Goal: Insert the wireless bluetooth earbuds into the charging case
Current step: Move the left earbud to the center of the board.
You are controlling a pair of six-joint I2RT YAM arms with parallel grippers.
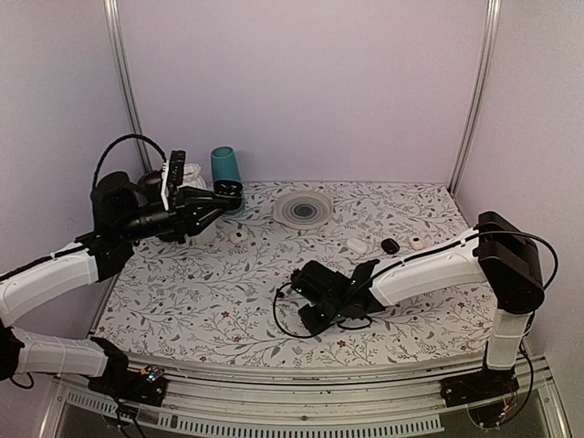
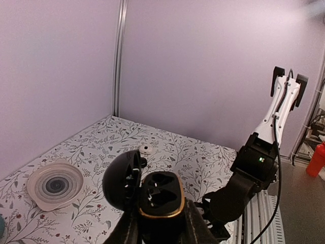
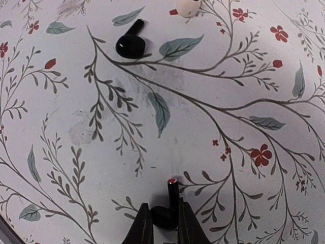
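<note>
My left gripper point(image 2: 161, 216) is shut on the charging case point(image 2: 162, 197), a black case with a gold rim, and holds it up in the air with its lid point(image 2: 121, 180) swung open. In the top view the left gripper point(image 1: 230, 193) is at the back left. My right gripper point(image 3: 164, 210) is shut on one black earbud point(image 3: 169, 206), whose red-tipped stem points away from me, right at the floral cloth. The second earbud point(image 3: 130, 43) lies loose on the cloth further ahead. In the top view the right gripper point(image 1: 308, 318) is low near the table's middle.
A teal cup point(image 1: 225, 167) and a ribbed round dish point(image 1: 302, 209) stand at the back. Small white pieces point(image 1: 239, 235), a white oval point(image 1: 357, 245) and a black knob point(image 1: 390, 245) lie on the cloth. A white piece point(image 3: 189, 6) lies beyond the loose earbud.
</note>
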